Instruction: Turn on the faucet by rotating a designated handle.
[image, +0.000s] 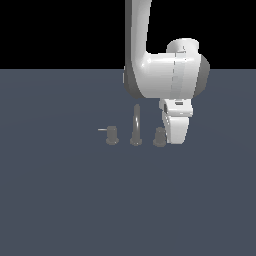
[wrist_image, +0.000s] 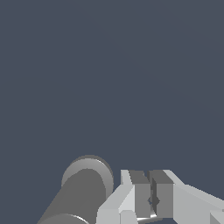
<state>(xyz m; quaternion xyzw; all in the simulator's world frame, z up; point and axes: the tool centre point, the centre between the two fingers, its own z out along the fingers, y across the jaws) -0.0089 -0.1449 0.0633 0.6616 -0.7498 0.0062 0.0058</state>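
The faucet is a small dark grey set on the floor. Its tall arched spout (image: 136, 126) stands in the middle. A stubby handle with a leftward rod (image: 112, 135) is at the exterior view's left. The handle (image: 159, 136) sits on the other side of the spout as a short cylinder, and its lever rod is hidden behind my hand. My gripper (image: 175, 141) hangs right beside that handle, low to the floor. In the wrist view the handle (wrist_image: 85, 188) lies next to my gripper (wrist_image: 153, 200). The fingers (wrist_image: 136, 197) are pressed almost together, with only a thin dark slit between them.
A flat blue-grey floor (image: 60, 200) spreads all around the faucet. The white arm (image: 160, 75) rises above and behind the handle, reaching down from the top of the exterior view.
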